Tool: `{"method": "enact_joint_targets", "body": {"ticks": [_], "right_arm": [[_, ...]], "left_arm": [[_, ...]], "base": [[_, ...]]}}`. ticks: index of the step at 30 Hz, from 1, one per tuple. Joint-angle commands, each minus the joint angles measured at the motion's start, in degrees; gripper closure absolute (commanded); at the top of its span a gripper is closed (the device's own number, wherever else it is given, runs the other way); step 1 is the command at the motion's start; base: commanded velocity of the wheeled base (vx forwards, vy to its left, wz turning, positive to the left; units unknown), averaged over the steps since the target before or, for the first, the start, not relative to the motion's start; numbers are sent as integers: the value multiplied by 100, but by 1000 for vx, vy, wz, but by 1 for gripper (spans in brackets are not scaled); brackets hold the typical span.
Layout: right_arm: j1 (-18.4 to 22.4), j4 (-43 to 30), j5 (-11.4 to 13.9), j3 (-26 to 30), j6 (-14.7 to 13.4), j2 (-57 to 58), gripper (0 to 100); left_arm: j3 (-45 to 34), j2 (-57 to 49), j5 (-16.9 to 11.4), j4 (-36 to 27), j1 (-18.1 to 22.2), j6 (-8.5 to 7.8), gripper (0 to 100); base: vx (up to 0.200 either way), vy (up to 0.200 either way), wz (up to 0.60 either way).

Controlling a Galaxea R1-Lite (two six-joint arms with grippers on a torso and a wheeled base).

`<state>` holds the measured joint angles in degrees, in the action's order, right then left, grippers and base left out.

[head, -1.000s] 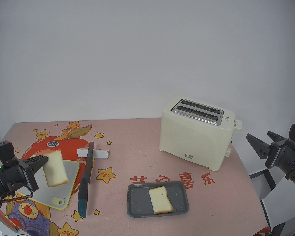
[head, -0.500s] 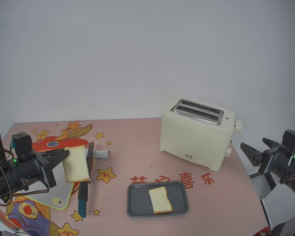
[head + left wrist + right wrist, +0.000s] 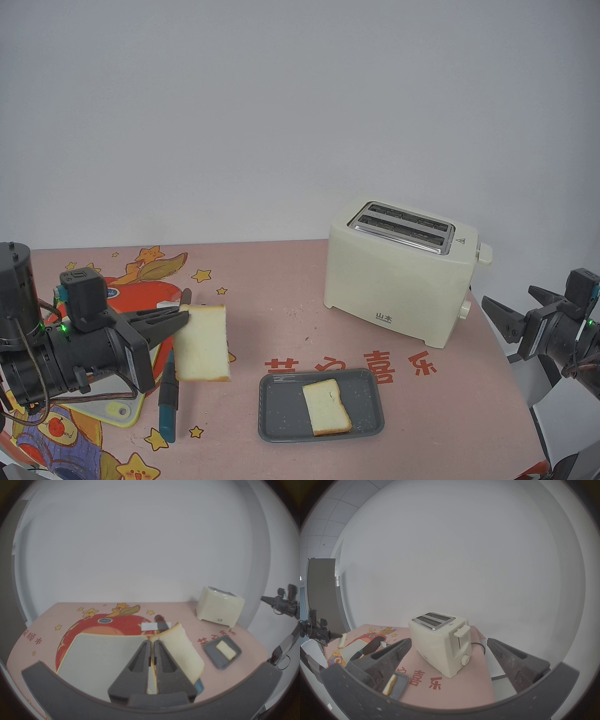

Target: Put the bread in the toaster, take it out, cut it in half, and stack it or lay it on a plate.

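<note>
My left gripper is shut on the left edge, near the top, of a half slice of bread, which hangs upright in the air above the knife, left of the grey plate. In the left wrist view the bread sits pinched beside the closed fingers. A second half slice lies flat on the plate. The cream toaster stands at the back right, both slots empty. My right gripper hangs open off the table's right edge, level with the toaster.
A pale cutting board with a yellow-green rim lies at the table's left front, partly behind my left arm. A small white block sits behind the bread. The table's right edge runs close to my right gripper.
My left gripper has carried the bread rightward from above the cutting board to past the knife, toward the plate. The right gripper has drifted slightly left and down.
</note>
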<state>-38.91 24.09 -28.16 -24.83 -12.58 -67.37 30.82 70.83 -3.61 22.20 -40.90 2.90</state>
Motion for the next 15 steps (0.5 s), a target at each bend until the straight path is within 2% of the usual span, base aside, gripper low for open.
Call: {"method": "enact_joint_targets", "body": {"ticks": [1, 15], "right_arm": [[-2, 8, -5, 22, 1, -57, 0], [147, 26, 4, -74, 10, 13, 0]], "left_arm": [[73, 230, 0, 48, -182, 9, 100], [434, 1003, -61, 74, -313, -9, 100]], "base": [[0, 0, 0], [0, 0, 0]]}}
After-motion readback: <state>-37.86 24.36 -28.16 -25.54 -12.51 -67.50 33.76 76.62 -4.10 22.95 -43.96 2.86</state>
